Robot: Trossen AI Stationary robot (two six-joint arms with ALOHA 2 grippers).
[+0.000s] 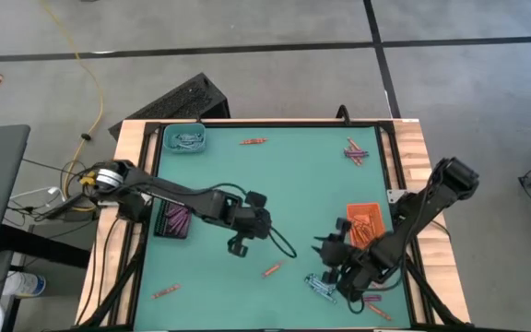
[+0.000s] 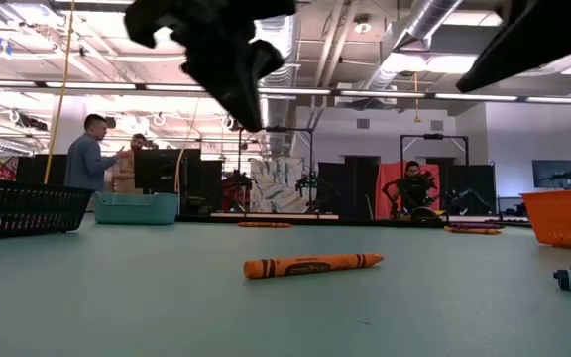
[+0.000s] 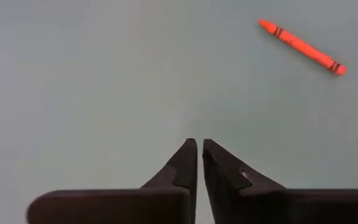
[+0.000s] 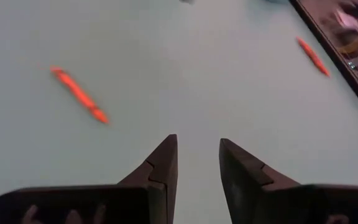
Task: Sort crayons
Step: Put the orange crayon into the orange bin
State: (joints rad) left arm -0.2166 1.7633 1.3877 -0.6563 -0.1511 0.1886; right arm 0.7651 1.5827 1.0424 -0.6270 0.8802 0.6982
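Two dark robot arms worked over a teal desk (image 1: 275,184) strewn with crayons. The left gripper (image 1: 239,245) hung above bare desk near the middle, its fingers (image 3: 185,165) nearly together with only a thin slit between them and nothing held; an orange crayon (image 1: 272,269) lay on the desk just beside it. The right gripper (image 1: 325,247) hovered near the front right, fingers (image 4: 163,165) a narrow gap apart and empty. Beside that arm, an orange tray (image 1: 365,221) held orange crayons, with pale blue-grey crayons (image 1: 320,287) loose on the desk in front of it. Purple crayons filled a black tray (image 1: 173,221) at the left edge, and a teal tray (image 1: 183,139) sat in the far left corner. Other crayons lay scattered near the far edge (image 1: 253,142), the far right corner (image 1: 355,153) and the front left (image 1: 166,291). People stood in the room behind (image 2: 91,151).
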